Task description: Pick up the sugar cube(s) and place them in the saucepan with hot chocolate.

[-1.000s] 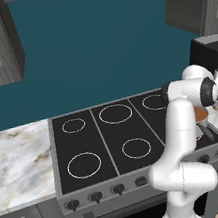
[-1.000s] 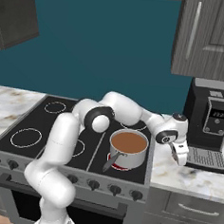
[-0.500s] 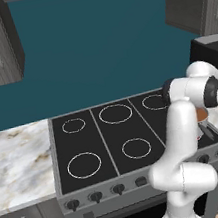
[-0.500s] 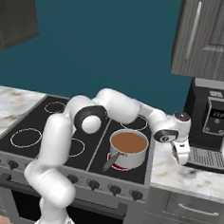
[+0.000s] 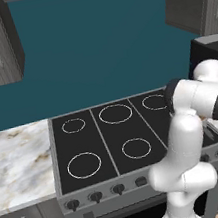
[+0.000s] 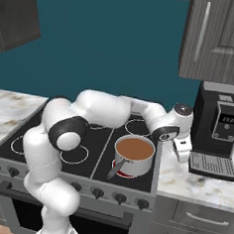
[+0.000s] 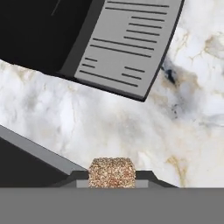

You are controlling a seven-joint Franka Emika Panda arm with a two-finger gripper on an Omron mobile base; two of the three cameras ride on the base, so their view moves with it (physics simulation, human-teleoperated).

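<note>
My gripper (image 6: 183, 153) hangs over the marble counter (image 6: 183, 181), in the gap betw. the stove (image 6: 52, 143) and the black coffee machine (image 6: 218, 129), pointing down. In the hand view the sugar cube (image 7: 112, 172) sits right betw. my two finger tips (image 7: 76, 178), speckled tan, sides touching both pads, so my jaws are closed down narrow on it and I've got hold of it. Below the cube: white-grey marble, w/ the coffee machine's grey slotted drip tray (image 7: 127, 43) across the top and the stove's dark edge (image 7: 26, 162) at lower left.

The saucepan (image 6: 134, 154) stands on the stove's front right burner, just left of my gripper, upright, brown liquid inside, red band at its base, grey handle pointing toward the front knobs. Cube is off to the pan's right, beside it rather than above the liquid.

From the left base view my arm (image 5: 191, 132) bends right, across the stove's right edge.
</note>
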